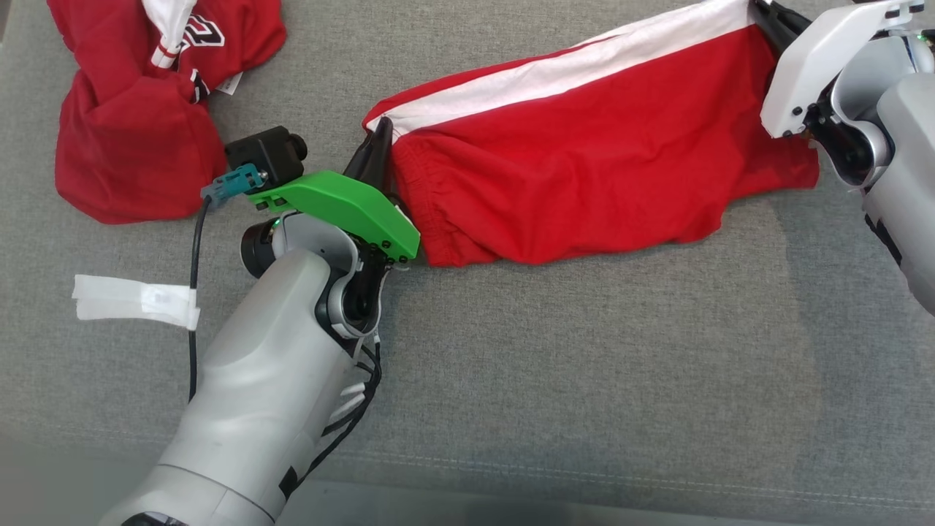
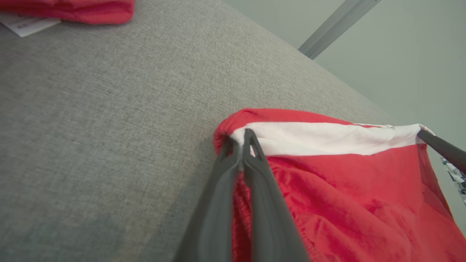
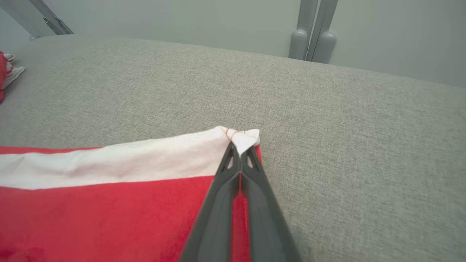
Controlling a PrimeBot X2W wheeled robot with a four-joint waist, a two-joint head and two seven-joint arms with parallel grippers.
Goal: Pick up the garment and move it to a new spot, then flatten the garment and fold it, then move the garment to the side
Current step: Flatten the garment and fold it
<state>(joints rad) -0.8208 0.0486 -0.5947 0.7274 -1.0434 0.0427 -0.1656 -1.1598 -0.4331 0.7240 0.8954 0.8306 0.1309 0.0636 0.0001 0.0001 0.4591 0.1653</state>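
The garment [image 1: 584, 153] is a pair of red shorts with a white side stripe, stretched across the grey cushion between my two arms. My left gripper [image 1: 376, 142] is shut on its elastic waistband corner, where red and white meet [image 2: 240, 143]. My right gripper [image 1: 767, 18] is shut on the far hem corner, pinching the white stripe's end [image 3: 240, 149]. The stripe edge [image 2: 327, 138] runs taut between both grips, and the red cloth [image 3: 109, 218] sags below it onto the cushion. The right gripper's finger [image 2: 442, 147] shows dark at the far end in the left wrist view.
A second red garment [image 1: 146, 95] with white trim and a label lies crumpled at the back left; its edge [image 2: 72, 11] shows in the left wrist view. White tape [image 1: 135, 299] is stuck on the cable by my left forearm. The grey cushion [image 1: 584, 380] ends at a front seam.
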